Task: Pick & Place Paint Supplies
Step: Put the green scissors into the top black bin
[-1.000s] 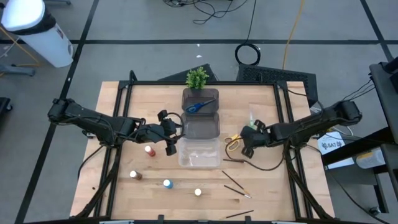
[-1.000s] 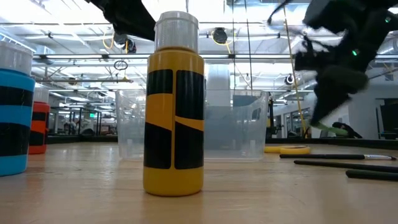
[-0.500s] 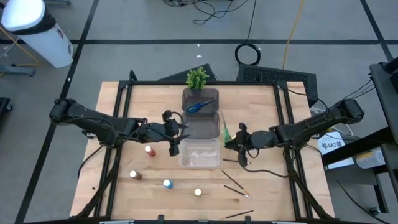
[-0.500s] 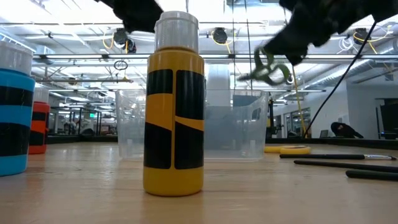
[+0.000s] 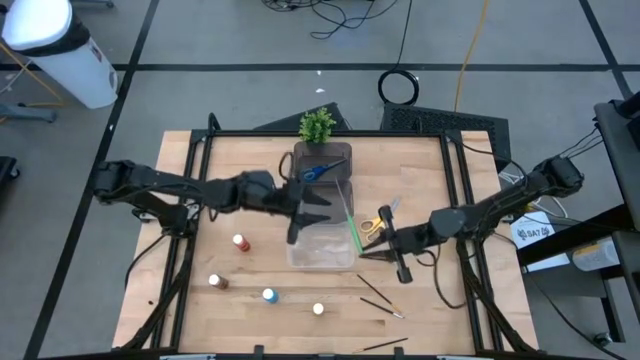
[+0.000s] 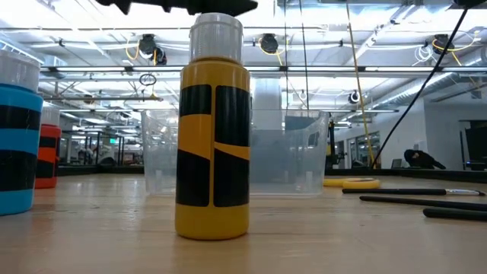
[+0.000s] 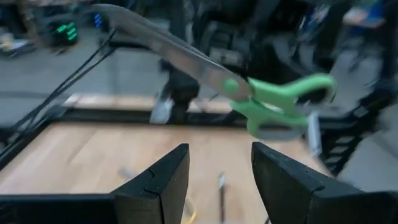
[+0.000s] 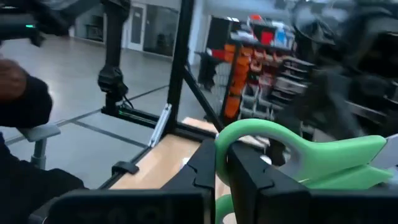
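Right tool (image 5: 392, 243) was clamped on a handle loop of the green scissors (image 5: 353, 228), blades reaching over the clear bin (image 5: 322, 258) toward the left tool (image 5: 312, 212), which stood open short of them; stiff, light, slick plastic loop, so likely to pivot, better taken near the pivot

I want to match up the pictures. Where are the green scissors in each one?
High view: green scissors at the right edge of the clear bin.
Low view: not in it.
Left wrist view: upper middle, handles at right.
Right wrist view: handle close up, lower right.
Shared landmark: the wooden table.
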Tool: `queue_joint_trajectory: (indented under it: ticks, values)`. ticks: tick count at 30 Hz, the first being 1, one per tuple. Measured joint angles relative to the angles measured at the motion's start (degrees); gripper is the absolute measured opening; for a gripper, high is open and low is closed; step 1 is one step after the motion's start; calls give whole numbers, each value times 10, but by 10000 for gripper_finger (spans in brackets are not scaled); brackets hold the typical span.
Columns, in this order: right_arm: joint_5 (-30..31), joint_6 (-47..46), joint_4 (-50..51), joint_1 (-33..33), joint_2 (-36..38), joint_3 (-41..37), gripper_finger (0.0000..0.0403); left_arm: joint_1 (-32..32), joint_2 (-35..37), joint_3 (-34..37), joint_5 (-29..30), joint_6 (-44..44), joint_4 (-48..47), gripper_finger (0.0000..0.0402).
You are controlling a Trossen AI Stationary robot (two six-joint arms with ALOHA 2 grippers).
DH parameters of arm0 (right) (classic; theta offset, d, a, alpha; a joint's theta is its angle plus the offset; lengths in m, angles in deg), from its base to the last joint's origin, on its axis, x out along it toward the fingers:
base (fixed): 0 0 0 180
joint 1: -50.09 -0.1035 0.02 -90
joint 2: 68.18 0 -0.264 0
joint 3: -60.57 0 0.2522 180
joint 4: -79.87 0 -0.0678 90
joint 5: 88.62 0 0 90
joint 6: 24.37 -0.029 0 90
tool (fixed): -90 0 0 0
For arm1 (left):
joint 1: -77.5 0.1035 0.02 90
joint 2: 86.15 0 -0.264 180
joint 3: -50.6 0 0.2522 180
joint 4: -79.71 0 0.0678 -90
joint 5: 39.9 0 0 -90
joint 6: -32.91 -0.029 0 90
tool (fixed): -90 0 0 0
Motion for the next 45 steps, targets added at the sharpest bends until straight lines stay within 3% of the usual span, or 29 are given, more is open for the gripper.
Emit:
queue_joint_trajectory:
  ticks: [9, 13, 18, 24, 32, 37, 45]
  values:
    - [1, 21, -7, -8, 0, 0, 12, 29, -21, -1, -140, 18, 56, 186]
    - [-5, 27, -23, -4, -6, 1, 12, 15, -54, 0, -156, 24, 73, 186]
    - [-29, 22, -25, 0, -8, 0, 11, 0, -105, 0, -155, 38, 172, 186]
    - [-29, 19, -26, 0, -8, 0, 11, 2, -138, 0, -239, 51, 267, 186]
    - [-37, 17, -38, -1, -9, 0, 11, 4, -149, 0, -179, 64, 281, 186]
    - [-85, 17, -65, -1, -14, 0, 11, 4, -149, 0, -176, 64, 288, 186]
    - [-91, -2, -119, 28, -64, 0, 11, -5, -149, -7, -174, 63, 296, 186]
